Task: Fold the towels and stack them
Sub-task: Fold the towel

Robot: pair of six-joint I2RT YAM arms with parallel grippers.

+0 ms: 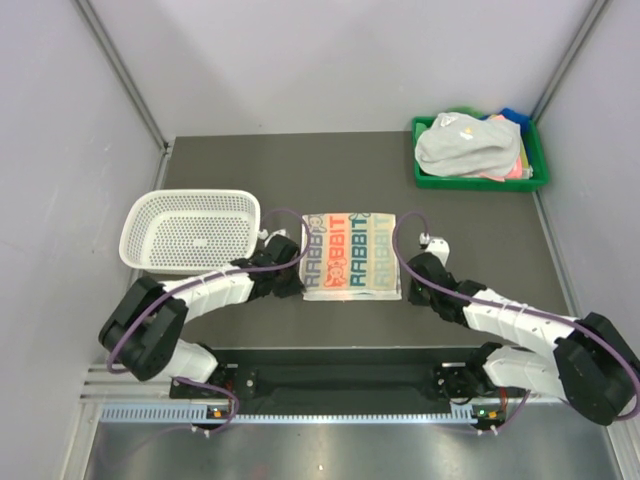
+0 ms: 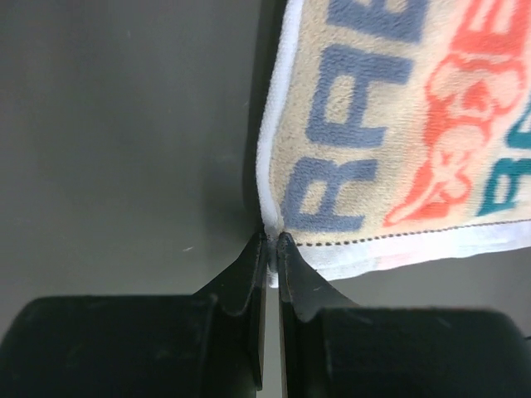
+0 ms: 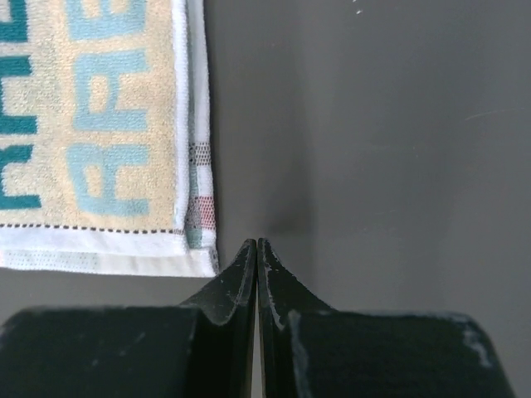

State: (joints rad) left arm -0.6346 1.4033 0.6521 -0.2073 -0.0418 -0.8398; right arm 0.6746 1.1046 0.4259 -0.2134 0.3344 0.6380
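Note:
A white towel with coloured RABBIT letters (image 1: 350, 255) lies flat on the dark table between both arms. My left gripper (image 1: 299, 284) is at its near left corner. In the left wrist view the gripper (image 2: 274, 236) is shut on the towel's (image 2: 398, 124) white hem corner. My right gripper (image 1: 409, 291) is just off the near right corner. In the right wrist view the gripper (image 3: 255, 242) is shut and holds nothing, with the towel (image 3: 91, 124) a little to its left. More towels (image 1: 465, 148) are heaped at the back right, a grey-white one on top.
A white perforated basket (image 1: 190, 230) stands left of the towel, close to my left arm. A green tray (image 1: 478, 183) at the back right corner holds the heap. Grey walls close in the table on three sides.

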